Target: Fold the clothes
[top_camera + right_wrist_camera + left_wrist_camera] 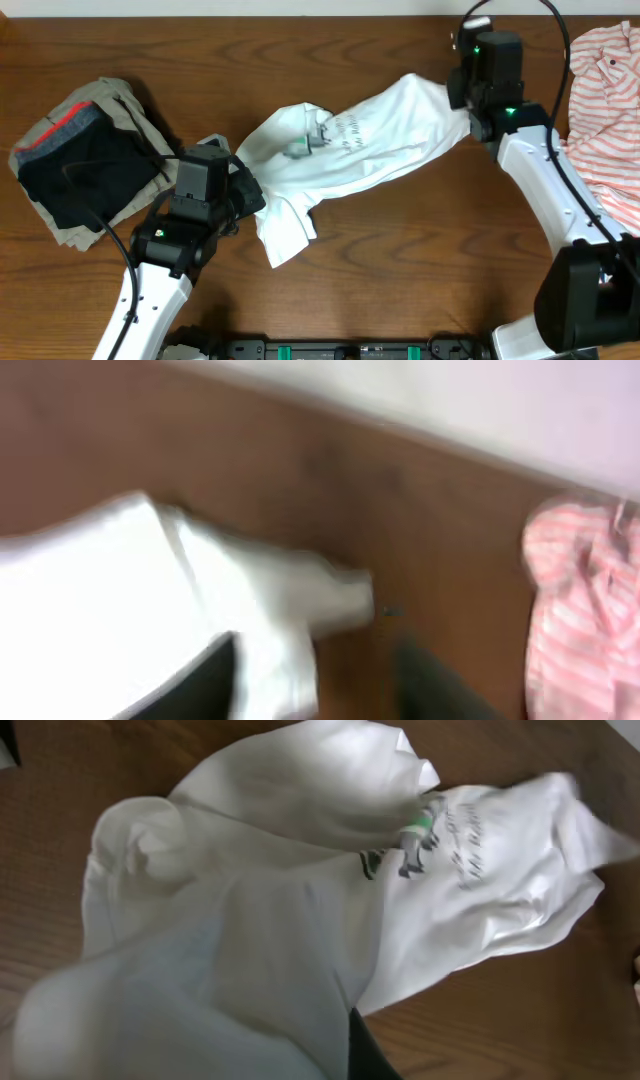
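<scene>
Bunched over your left gripper point(240, 195), whose buried fingers you cannot judge, the white printed cotton T-shirt point(370, 140) runs lengthwise up-right to your right gripper point(462, 105), which is opening.

A brown wooden worktop point(400, 260) is stretching out under soft, even light, its grain running sideways; a pale wall point(450, 390) is showing beyond its far edge.
</scene>
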`<state>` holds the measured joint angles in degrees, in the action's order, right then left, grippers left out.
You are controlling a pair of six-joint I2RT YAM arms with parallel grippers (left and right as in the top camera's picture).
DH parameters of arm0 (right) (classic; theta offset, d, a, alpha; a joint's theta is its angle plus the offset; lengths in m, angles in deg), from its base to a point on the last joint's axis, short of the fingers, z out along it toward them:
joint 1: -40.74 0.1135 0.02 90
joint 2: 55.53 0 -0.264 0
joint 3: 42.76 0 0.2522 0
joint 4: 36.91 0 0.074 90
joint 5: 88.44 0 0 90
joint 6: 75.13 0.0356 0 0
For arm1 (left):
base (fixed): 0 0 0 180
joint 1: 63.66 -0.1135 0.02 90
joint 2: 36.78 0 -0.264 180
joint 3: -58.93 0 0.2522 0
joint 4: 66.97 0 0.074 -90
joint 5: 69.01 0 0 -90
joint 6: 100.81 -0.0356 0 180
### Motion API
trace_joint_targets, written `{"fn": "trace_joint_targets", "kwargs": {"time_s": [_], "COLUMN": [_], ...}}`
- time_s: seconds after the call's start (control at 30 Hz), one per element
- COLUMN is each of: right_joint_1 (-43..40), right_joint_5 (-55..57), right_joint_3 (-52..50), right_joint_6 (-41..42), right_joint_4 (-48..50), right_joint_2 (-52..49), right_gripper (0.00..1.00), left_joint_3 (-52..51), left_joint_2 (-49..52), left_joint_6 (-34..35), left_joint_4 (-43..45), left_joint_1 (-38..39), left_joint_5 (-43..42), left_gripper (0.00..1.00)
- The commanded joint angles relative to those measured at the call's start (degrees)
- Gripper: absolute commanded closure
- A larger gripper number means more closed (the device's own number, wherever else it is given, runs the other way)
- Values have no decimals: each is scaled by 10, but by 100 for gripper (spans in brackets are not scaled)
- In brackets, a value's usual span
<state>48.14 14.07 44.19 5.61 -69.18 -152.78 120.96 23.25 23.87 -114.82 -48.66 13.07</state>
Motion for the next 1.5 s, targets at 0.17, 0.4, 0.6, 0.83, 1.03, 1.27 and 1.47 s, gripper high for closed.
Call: {"fn": "trace_joint_targets", "kwargs": {"time_s": [0.17, 0.4, 0.6, 0.83, 1.03, 1.27, 1.47], "right_joint_1": [-26, -27, -27, -27, -29, -30, -42], "right_joint_5": [-15, -35, -42, -85, -85, -85, -83], "right_joint_3": [-39, -48, -48, -48, -48, -48, -48], "right_joint_6": [10, 21, 21, -81, -127, -127, -93], "right_joint_4": [-136, -115, -73, -47, -31, 4, 29], "right_joint_2": [-54, -114, -148, -175, -175, -182, -206], "right_gripper": [41, 34, 28, 24, 26, 31, 34], "left_joint_3": [4, 4, 4, 4, 4, 3, 3], "left_joint_2": [2, 2, 2, 2, 2, 2, 2], "left_joint_6": [-6, -6, -6, -6, -6, -6, -6], "left_joint_4": [1, 0, 0, 0, 0, 0, 0], "left_joint_1": [-3, -3, -3, -3, -3, -3, -3], "left_joint_5": [11, 11, 11, 11, 11, 11, 11], "left_gripper": [94, 93, 93, 93, 93, 93, 93]}}
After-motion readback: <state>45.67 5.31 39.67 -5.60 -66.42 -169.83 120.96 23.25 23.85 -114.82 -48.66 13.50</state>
